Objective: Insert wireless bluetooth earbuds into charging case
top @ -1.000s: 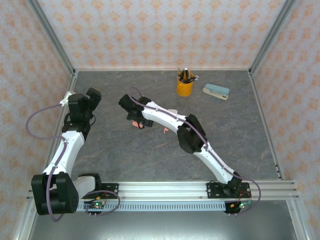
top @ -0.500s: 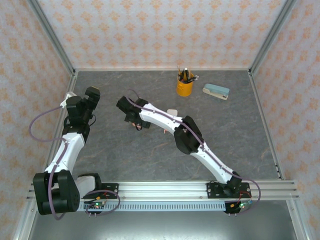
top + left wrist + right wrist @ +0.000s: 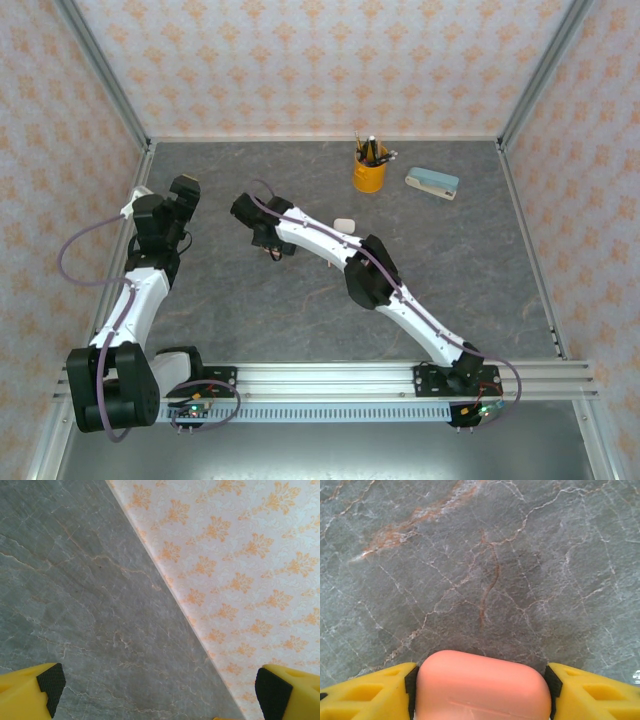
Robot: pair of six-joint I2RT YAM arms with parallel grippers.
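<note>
right gripper (image 3: 480,677) closed snug on pink case (image 3: 482,695), lower centre. squeeze gently, keep level; the shell looks slippery. left gripper (image 3: 160,687) wide open, empty.

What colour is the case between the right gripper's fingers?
Salmon pink; the case shows best in the right wrist view.

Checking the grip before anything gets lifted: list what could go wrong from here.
1. The pink case is smooth and rounded, and the right gripper pinches its curved sides; it may slip or twist out.
2. The white case lies close beside the right arm in the top view; a sweep could knock it away.
</note>
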